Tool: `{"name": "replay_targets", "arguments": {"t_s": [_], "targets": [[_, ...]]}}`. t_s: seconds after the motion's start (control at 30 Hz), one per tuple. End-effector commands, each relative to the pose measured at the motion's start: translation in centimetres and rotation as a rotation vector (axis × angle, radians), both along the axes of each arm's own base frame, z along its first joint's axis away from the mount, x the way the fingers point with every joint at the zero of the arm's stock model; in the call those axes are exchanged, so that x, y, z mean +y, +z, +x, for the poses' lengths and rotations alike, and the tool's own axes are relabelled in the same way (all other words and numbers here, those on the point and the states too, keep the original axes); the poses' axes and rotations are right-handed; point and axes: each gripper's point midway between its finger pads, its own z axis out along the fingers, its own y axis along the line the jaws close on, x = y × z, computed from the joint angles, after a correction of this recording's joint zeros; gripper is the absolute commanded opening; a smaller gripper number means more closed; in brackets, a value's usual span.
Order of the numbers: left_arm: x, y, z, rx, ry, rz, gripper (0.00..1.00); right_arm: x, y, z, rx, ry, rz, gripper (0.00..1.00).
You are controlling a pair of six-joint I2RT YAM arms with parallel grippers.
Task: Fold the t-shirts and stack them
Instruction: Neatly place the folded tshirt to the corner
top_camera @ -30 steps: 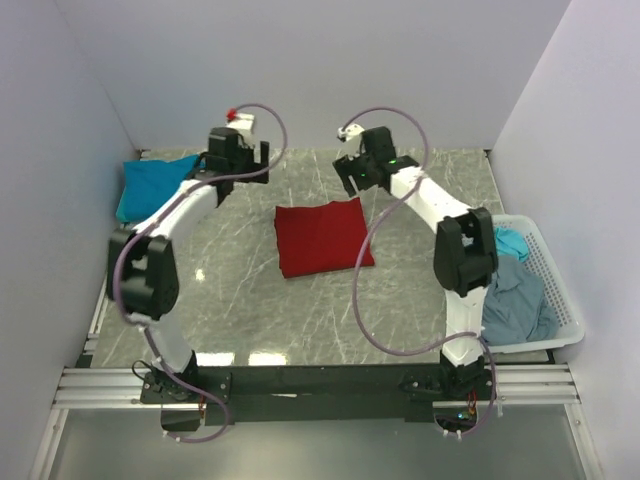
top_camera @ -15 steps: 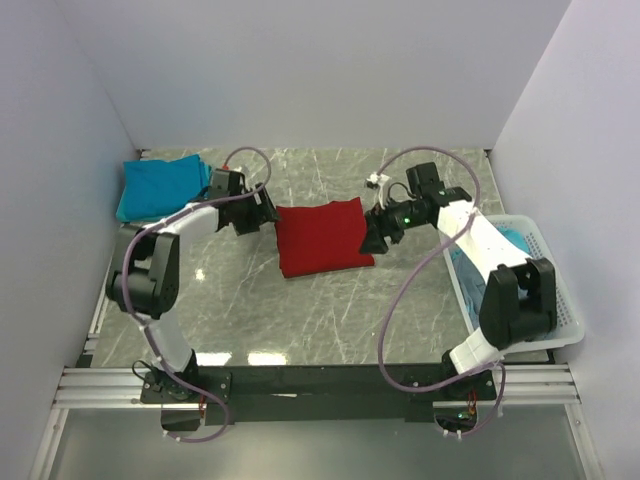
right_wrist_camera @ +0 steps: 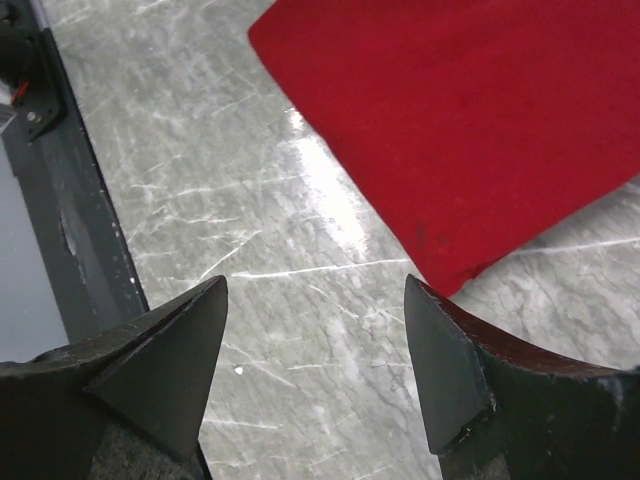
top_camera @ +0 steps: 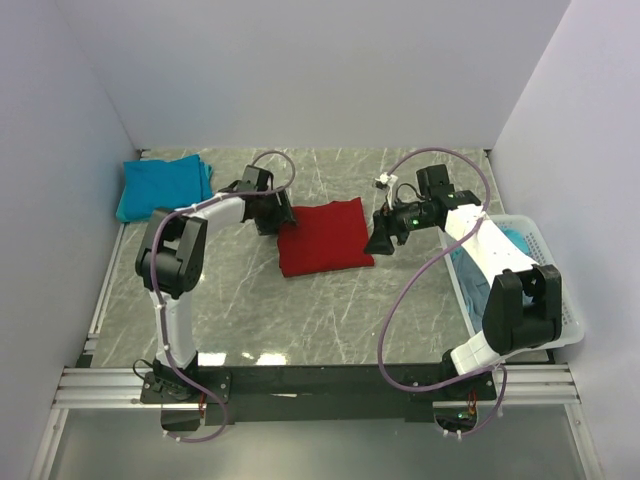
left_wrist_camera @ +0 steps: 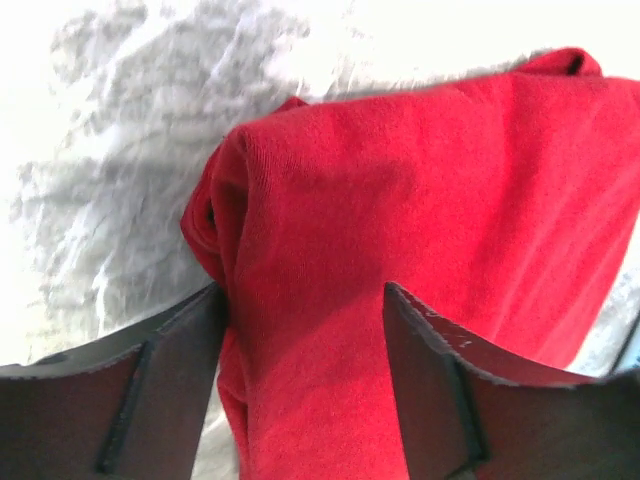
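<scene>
Red t-shirt [top_camera: 322, 238] folded, flat on table [top_camera: 250, 300]. L gripper [left_wrist_camera: 300, 292] at its left edge: fingers apart, astride folded edge, cloth betw them, no clamp seen. R gripper [right_wrist_camera: 315, 285] wide open, empty; shirt corner just beyond its tips. Teal t-shirt [top_camera: 160, 185] well apart, behind L fingers

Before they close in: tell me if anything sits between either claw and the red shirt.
Nothing visible. The left claw straddles the red shirt's left edge; only bare table separates the right claw from its right edge.
</scene>
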Motion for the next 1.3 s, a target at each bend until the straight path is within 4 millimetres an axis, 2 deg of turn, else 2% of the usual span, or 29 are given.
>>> {"name": "replay_targets", "arguments": {"t_s": [0.0, 0.1, 0.13, 0.33, 0.37, 0.43, 0.47, 0.53, 0.63, 0.7, 0.73, 0.8, 0.83, 0.87, 0.97, 1.1, 1.13, 1.27], "targets": [[1.8, -4.9, -2.2, 0.138, 0.011, 0.142, 0.68, 0.2, 1.5, -0.4, -0.037, 0.036, 0.045, 0.77], [2.1, -5.6, -1.9, 0.142, 0.006, 0.171, 0.61, 0.4, 1.8, -0.6, -0.039, 0.045, 0.06, 0.77], [1.9, -5.7, -1.6, 0.134, -0.003, 0.167, 0.55, 0.4, 1.8, -0.6, -0.04, 0.048, 0.06, 0.77], [-0.6, -4.8, -0.7, 0.097, -0.08, 0.05, 0.35, 0.3, 2.1, -0.8, -0.033, 0.059, 0.066, 0.77], [-1.0, -4.5, -0.7, 0.091, -0.091, 0.024, 0.26, 0.3, 2.1, -0.8, -0.032, 0.061, 0.068, 0.77], [-2.1, -3.9, -0.5, 0.075, -0.126, -0.039, 0.18, 0.2, 2.2, -0.9, -0.035, 0.06, 0.067, 0.77], [-2.3, -3.8, -0.5, 0.073, -0.131, -0.054, 0.08, 0.1, 2.2, -0.8, -0.039, 0.059, 0.068, 0.77], [-2.8, -3.1, -0.3, 0.049, -0.147, -0.101, 0.04, 0.0, 2.2, -0.9, -0.033, 0.061, 0.066, 0.77], [-2.1, -1.6, 0.3, -0.001, -0.149, -0.109, 0.0, -0.3, 2.2, -0.7, -0.026, 0.055, 0.066, 0.76], [-0.6, 0.5, 1.5, -0.064, -0.127, -0.057, 0.0, -0.4, 2.2, -0.7, -0.022, 0.051, 0.067, 0.76], [1.3, 0.5, 2.1, -0.089, -0.107, 0.053, 0.0, -0.5, 2.2, -0.7, -0.022, 0.051, 0.068, 0.76], [3.8, 3.1, 3.6, -0.174, -0.075, 0.196, 0.0, -0.5, 2.3, -0.7, -0.021, 0.051, 0.074, 0.76], [5.7, 3.3, 3.7, -0.19, -0.08, 0.315, 0.0, -0.6, 2.4, -0.7, -0.024, 0.048, 0.075, 0.76], [8.5, 4.2, 4.6, -0.221, -0.012, 0.459, 0.0, -0.6, 2.5, -0.7, -0.027, 0.047, 0.079, 0.76], [12.5, 6.1, 5.2, -0.265, 0.014, 0.677, 0.0, -0.7, 2.9, -0.7, -0.038, 0.045, 0.082, 0.76], [15.6, 7.7, 5.6, -0.276, -0.025, 0.849, 0.0, -0.8, 3.2, -0.9, -0.042, 0.047, 0.08, 0.75], [16.0, 8.1, 5.7, -0.282, -0.105, 0.896, 0.0, -0.9, 3.3, -0.9, -0.049, 0.045, 0.077, 0.75], [18.3, 9.8, 6.3, -0.309, -0.156, 0.972, 0.0, -1.3, 4.0, -0.8, -0.104, 0.026, 0.056, 0.75]]}}
